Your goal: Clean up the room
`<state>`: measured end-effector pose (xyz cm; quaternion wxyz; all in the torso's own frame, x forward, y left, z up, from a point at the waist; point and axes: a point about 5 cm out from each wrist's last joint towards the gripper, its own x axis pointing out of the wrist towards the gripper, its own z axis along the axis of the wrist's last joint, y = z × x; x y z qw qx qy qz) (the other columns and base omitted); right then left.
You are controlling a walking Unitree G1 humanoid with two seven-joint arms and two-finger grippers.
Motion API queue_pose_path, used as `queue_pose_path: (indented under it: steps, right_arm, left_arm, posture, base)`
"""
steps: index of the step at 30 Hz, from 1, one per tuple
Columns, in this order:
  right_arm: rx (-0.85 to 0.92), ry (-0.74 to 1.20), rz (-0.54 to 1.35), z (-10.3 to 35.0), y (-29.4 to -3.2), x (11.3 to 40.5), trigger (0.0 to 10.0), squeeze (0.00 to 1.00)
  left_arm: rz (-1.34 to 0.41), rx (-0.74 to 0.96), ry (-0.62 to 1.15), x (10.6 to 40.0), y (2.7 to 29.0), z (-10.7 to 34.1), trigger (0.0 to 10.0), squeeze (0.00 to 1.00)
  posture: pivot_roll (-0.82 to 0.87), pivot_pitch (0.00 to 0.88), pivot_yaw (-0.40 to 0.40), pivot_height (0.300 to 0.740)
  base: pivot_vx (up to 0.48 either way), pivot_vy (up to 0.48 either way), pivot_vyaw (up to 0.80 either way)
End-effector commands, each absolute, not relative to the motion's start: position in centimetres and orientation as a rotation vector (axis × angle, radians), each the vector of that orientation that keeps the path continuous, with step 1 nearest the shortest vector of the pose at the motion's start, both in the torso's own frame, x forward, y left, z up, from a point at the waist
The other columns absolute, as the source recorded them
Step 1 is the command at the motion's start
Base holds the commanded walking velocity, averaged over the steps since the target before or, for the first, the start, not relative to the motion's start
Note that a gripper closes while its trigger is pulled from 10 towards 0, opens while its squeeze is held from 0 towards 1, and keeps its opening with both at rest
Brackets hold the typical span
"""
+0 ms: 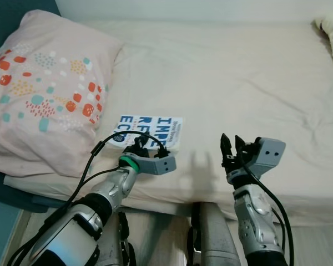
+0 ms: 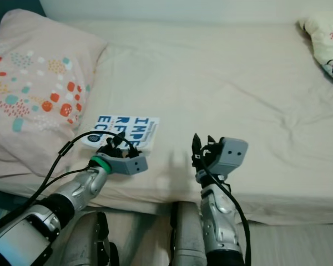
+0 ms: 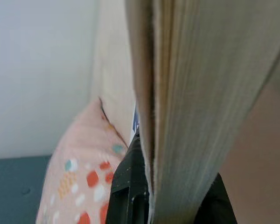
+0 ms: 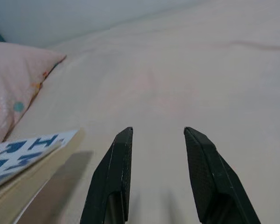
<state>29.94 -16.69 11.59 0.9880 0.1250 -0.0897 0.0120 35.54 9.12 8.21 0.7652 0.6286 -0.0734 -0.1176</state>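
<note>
A white paperback book with large blue block letters on its cover (image 1: 150,131) is held up off the cream-sheeted bed (image 1: 238,83), close to the near edge of the mattress and just at 3 o'clock of the big pale pink pillow dotted with orange and teal spots (image 1: 44,88), whose corner it almost touches. The left gripper (image 1: 146,147) sits at the book's near edge, at 6 o'clock of the cover, its black fingers clamped on the volume; the left wrist view looks straight along the cream page edges (image 3: 200,93) with a black finger (image 3: 128,186) pressed against one side. The right gripper (image 1: 231,147) is raised over the bare sheet at 3 o'clock of the book, well apart from it, its two fingers (image 4: 113,177) spread with a clear gap and nothing between them. A second patterned white pillow (image 2: 324,41) rests at the bed's far 2 o'clock corner.
</note>
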Motion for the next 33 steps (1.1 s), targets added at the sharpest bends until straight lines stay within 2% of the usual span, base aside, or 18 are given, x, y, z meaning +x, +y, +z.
queue_pose_path:
  steps: [1,3,9,10,11,12,13,15,18,22,23,24,28,33]
  right_arm:
    - [0.263,-0.15,0.011,10.9,-16.7,29.4,10.0,0.0]
    - [0.263,-0.132,0.005,10.5,-16.9,28.8,10.0,0.0]
    - [0.266,-0.107,0.005,10.4,-16.9,28.3,10.0,0.0]
    - [0.267,-0.102,0.005,10.4,-16.9,28.2,10.0,0.0]
    - [0.266,-0.099,0.008,10.5,-16.8,28.1,10.0,0.0]
    - [0.266,-0.099,0.008,10.5,-16.8,28.1,10.0,0.0]
    - [0.264,-0.099,0.011,10.7,-16.7,28.0,10.0,0.0]
    - [0.261,-0.1,0.015,10.8,-16.7,28.0,10.0,0.0]
    - [0.254,-0.098,0.017,11.0,-16.8,27.9,10.0,0.0]
    - [0.254,-0.091,0.014,10.9,-16.7,27.7,10.0,0.0]
    - [0.255,-0.087,0.015,10.8,-16.7,27.7,10.0,0.0]
    - [0.255,-0.084,0.015,10.8,-16.6,27.8,10.0,0.0]
    - [0.258,-0.08,0.015,10.7,-16.5,27.8,10.0,0.0]
    - [0.263,-0.074,0.017,10.5,-16.5,28.1,10.0,0.0]
  left_arm:
    - [-0.247,1.412,-0.121,35.5,9.9,7.7,10.0,0.0]
    - [-0.223,1.45,-0.054,35.4,11.3,7.1,10.0,0.0]
    - [-0.203,1.469,-0.019,35.3,12.0,6.7,10.0,0.0]
    - [-0.206,1.474,-0.015,35.2,12.0,6.6,10.0,0.03]
    - [-0.199,1.478,-0.018,35.2,12.0,6.6,10.0,0.11]
    - [-0.199,1.478,-0.018,35.2,12.0,6.6,10.0,0.11]
    - [-0.187,1.47,-0.017,35.3,11.9,6.6,10.0,1.0]
    - [-0.182,1.466,-0.038,35.4,11.6,6.9,10.0,1.0]
    - [-0.174,1.466,-0.09,35.7,10.9,7.6,10.0,1.0]
    - [-0.169,1.478,-0.082,35.8,11.3,7.7,10.0,1.0]
    - [-0.169,1.478,-0.08,35.8,11.5,7.7,10.0,0.68]
    - [-0.173,1.47,-0.071,35.8,11.7,7.5,10.0,0.0]
    - [-0.204,1.435,-0.039,35.4,12.3,6.9,10.0,0.0]
    - [-0.29,1.375,-0.012,34.3,14.4,5.6,10.0,0.0]
  posture:
    - [-0.12,0.248,0.095,0.6]
    - [-0.12,0.259,0.095,0.6]
    - [-0.13,0.268,0.094,0.6]
    - [-0.13,0.273,0.094,0.6]
    - [-0.14,0.29,0.091,0.6]
    - [-0.14,0.29,0.091,0.6]
    - [-0.15,0.301,0.091,0.6]
    - [-0.16,0.304,0.091,0.6]
    - [-0.15,0.306,0.092,0.6]
    - [-0.15,0.304,0.092,0.6]
    - [-0.14,0.297,0.093,0.6]
    - [-0.13,0.291,0.095,0.6]
    - [-0.12,0.281,0.097,0.6]
    - [-0.08,0.255,0.096,0.6]
  base:
    - [0.0,0.0,0.0]
    - [0.0,0.0,0.0]
    - [0.0,0.0,0.0]
    - [0.0,0.0,0.0]
    - [0.0,0.0,0.0]
    - [0.0,0.0,0.0]
    - [0.0,0.0,0.0]
    - [0.0,0.0,0.0]
    - [0.0,0.0,0.0]
    - [0.0,0.0,0.0]
    - [0.0,0.0,0.0]
    - [0.0,0.0,0.0]
    - [0.0,0.0,0.0]
    - [0.0,0.0,0.0]
